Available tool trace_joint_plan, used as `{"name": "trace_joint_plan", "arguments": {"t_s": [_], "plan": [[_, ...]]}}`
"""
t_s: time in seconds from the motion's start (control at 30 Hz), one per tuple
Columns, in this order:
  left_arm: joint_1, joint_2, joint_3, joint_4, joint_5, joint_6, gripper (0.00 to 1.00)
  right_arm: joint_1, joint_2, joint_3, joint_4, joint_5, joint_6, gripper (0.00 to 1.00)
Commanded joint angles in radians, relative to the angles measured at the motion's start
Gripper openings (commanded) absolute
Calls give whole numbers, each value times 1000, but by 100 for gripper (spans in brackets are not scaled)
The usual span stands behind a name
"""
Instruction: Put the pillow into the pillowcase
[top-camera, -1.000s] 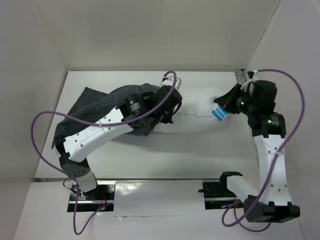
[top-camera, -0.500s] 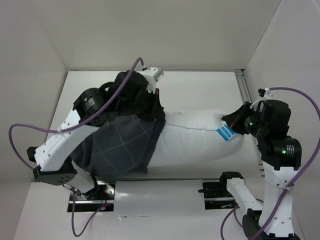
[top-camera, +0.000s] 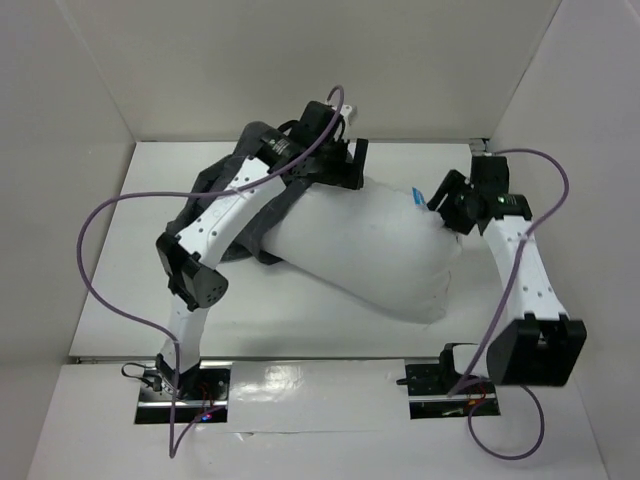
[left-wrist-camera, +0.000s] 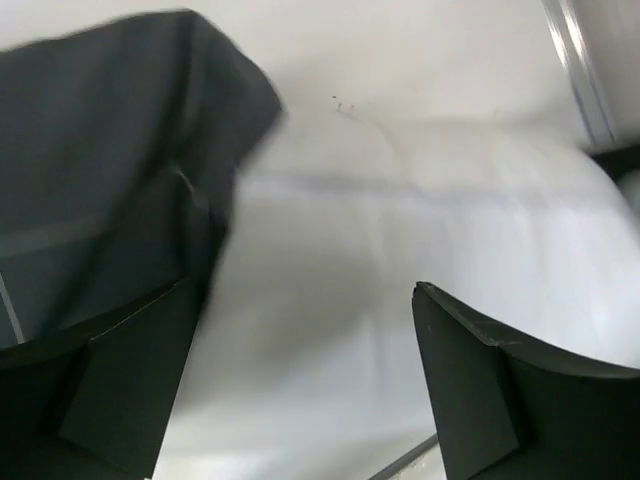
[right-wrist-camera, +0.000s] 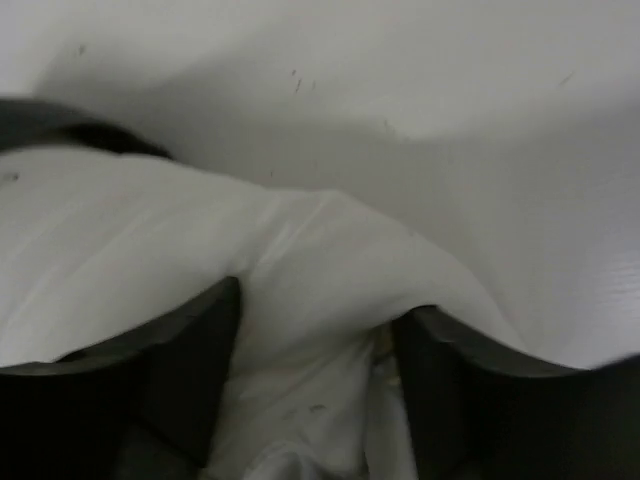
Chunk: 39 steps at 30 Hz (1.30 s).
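Close the wide-open, empty left gripper (left-wrist-camera: 302, 290) on the pillowcase (left-wrist-camera: 100, 150) edge at its left, not the pillow (left-wrist-camera: 400, 200) beneath. Pinch the pillow corner bulging inside the part-open right gripper (right-wrist-camera: 318, 300), then push toward the pillowcase mouth.

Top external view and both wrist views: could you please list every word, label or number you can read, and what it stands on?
No text can be read in any view.
Small blue tag at the edge of the pillow: too small to read.
Pillowcase: no text, only faint lines.
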Motion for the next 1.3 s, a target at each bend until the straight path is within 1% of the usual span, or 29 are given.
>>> {"name": "trace_joint_plan", "arguments": {"t_s": [0.0, 0.03, 0.07, 0.1, 0.13, 0.17, 0.2, 0.23, 0.27, 0.3, 0.33, 0.4, 0.43, 0.47, 0.5, 0.57, 0.6, 0.73, 0.87, 0.9, 0.93, 0.97, 1.0, 1.03, 1.1, 1.17, 1.2, 1.23, 1.27], "plan": [[-33, -219, -26, 64, -76, 55, 100, -14, 170, 122, 205, 91, 2, 74], [-22, -255, -38, 64, -85, 55, 100, -14, 218, 162, 208, 91, -13, 80], [-13, -272, -55, 64, -117, 55, 100, -24, 261, 213, 183, 109, -14, 82], [-13, -291, -105, 64, -140, 55, 98, -25, 321, 292, 157, 128, -26, 85], [-2, -310, -139, 73, -160, 55, 96, -40, 330, 315, 132, 157, -39, 88], [-2, -344, -176, 73, -224, 64, 93, -51, 330, 325, 132, 174, -40, 89], [-2, -359, -255, 73, -264, 64, 90, -67, 297, 325, 132, 174, -40, 91], [-2, -373, -302, 73, -298, 64, 85, -113, 272, 307, 132, 183, -40, 91], [-2, -387, -346, 73, -334, 64, 85, -142, 243, 307, 132, 192, -29, 91], [-2, -411, -429, 73, -399, 64, 87, -173, 170, 307, 132, 180, -20, 91], [-13, -423, -469, 73, -430, 52, 89, -208, 125, 289, 141, 147, -20, 93], [-13, -434, -540, 73, -492, 24, 99, -209, 38, 260, 205, 133, -38, 100], [4, -446, -589, 84, -509, 15, 99, -209, -26, 244, 205, 122, -50, 100], [13, -447, -604, 84, -522, 1, 99, -209, -45, 215, 215, 102, -50, 100], [24, -436, -614, 84, -545, 1, 99, -209, -46, 204, 192, 102, -63, 100], [47, -405, -614, 93, -546, -13, 99, -198, -58, 162, 149, 62, -73, 100], [47, -393, -614, 102, -581, -22, 99, -198, -58, 142, 133, 51, -73, 100], [59, -318, -554, 113, -631, 4, 99, -198, -105, 1, 124, 1, -102, 100], [82, -267, -536, 113, -681, 4, 99, -198, -156, -131, 100, -42, -139, 100], [97, -267, -551, 113, -706, 4, 99, -198, -165, -154, 100, -92, -150, 100], [128, -257, -578, 133, -720, 4, 97, -198, -185, -176, 100, -107, -150, 100], [146, -256, -578, 133, -692, 16, 96, -198, -185, -199, 100, -119, -150, 100], [165, -256, -589, 133, -667, 17, 93, -198, -200, -243, 110, -134, -150, 100], [182, -256, -601, 142, -615, 17, 91, -198, -200, -253, 110, -134, -150, 100], [202, -256, -637, 173, -573, 17, 86, -198, -200, -263, 110, -169, -141, 100], [202, -269, -637, 183, -549, 27, 74, -198, -179, -264, 121, -191, -129, 100], [202, -279, -637, 183, -538, 27, 64, -198, -165, -289, 148, -226, -116, 100], [202, -279, -637, 183, -529, 27, 53, -198, -148, -300, 164, -245, -107, 100], [190, -290, -628, 183, -492, 27, 23, -189, -132, -311, 184, -261, -107, 100]]}}
